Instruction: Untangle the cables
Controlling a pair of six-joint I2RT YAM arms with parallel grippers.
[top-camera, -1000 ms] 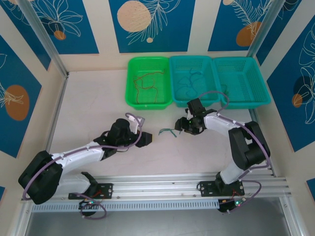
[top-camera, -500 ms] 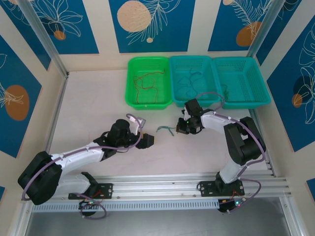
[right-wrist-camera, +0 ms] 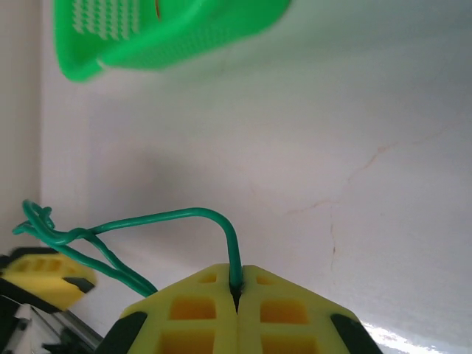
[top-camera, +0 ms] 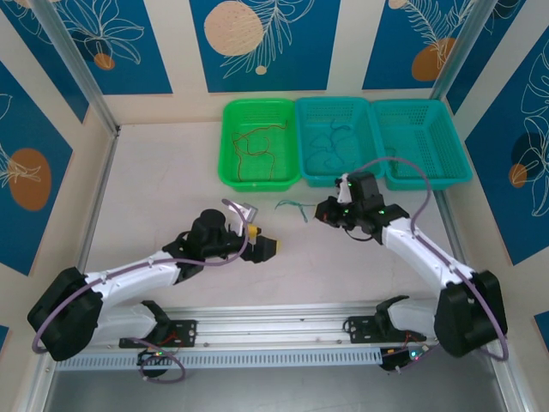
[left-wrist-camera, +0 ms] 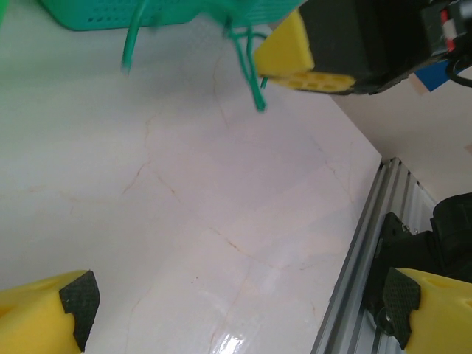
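Green coated wire, thin and kinked, sits near the middle of the top view, just below the bright green mesh basket, with one end pinched in your right gripper. Red-brown wires lie in that basket and blue wires in the middle teal basket. Your left gripper is lower left of the green wire, clear of it.

On your left wrist view, the yellow fingertips stand wide apart in the bottom corners over the white table, and the green wire dangles at top centre.

On your right wrist view, the yellow pads meet, clamped on the wire, which arcs left to a knot at the frame's left edge
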